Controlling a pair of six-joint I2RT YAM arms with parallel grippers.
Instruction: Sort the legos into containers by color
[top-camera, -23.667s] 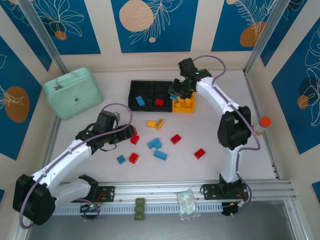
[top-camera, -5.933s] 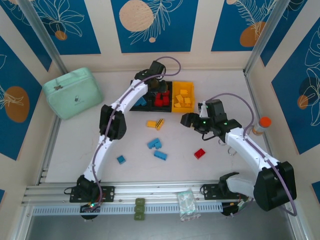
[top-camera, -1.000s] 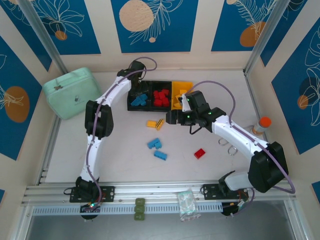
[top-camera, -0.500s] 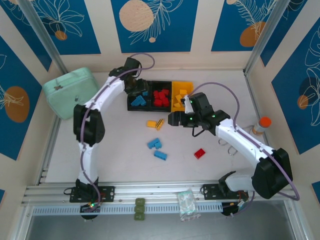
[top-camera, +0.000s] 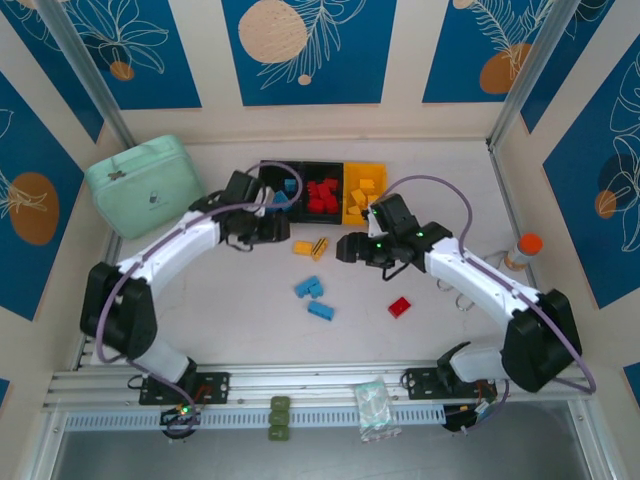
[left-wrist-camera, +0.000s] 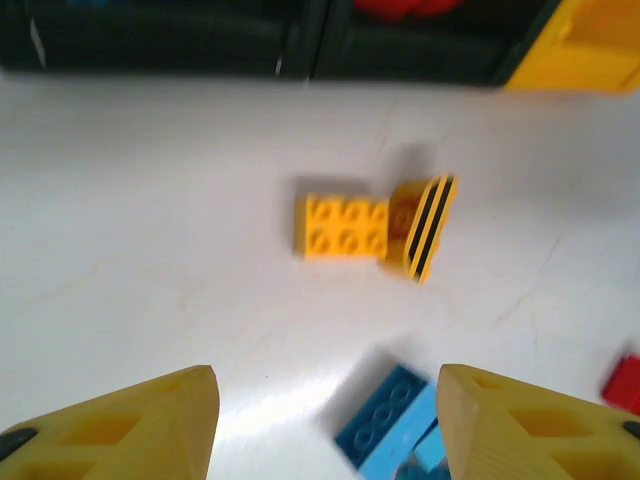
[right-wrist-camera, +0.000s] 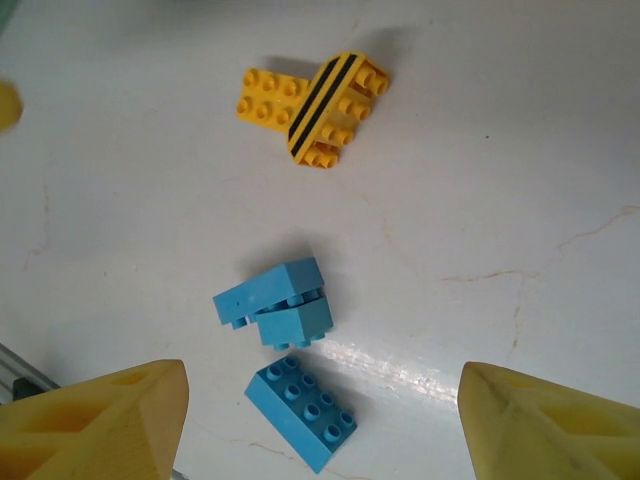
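Right hand (right-wrist-camera: 320, 425) hangs open above studded, blocky plastic legos (right-wrist-camera: 275, 305).

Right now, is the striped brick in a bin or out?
Out: the striped brick lies on the table against a yellow brick, short of the bins.

**Middle lane crowded, flanks free**
The yellow brick (right-wrist-camera: 269, 96) and the striped brick (right-wrist-camera: 331, 108) lie touching. Bare table separates them from the front wall of the containers (left-wrist-camera: 150, 45), and a wider bare strip separates them from the blue bricks (right-wrist-camera: 275, 305) nearer the bases. Both arms lean in over this middle. The left gripper (left-wrist-camera: 325, 405) hangs left of the pair and the right gripper (right-wrist-camera: 320, 420) right of it, both with fingers spread wide. The red brick (top-camera: 400, 307) lies apart on the right. The mint case (top-camera: 145, 185) and the bottle (top-camera: 522, 250) stand at the table's edges.
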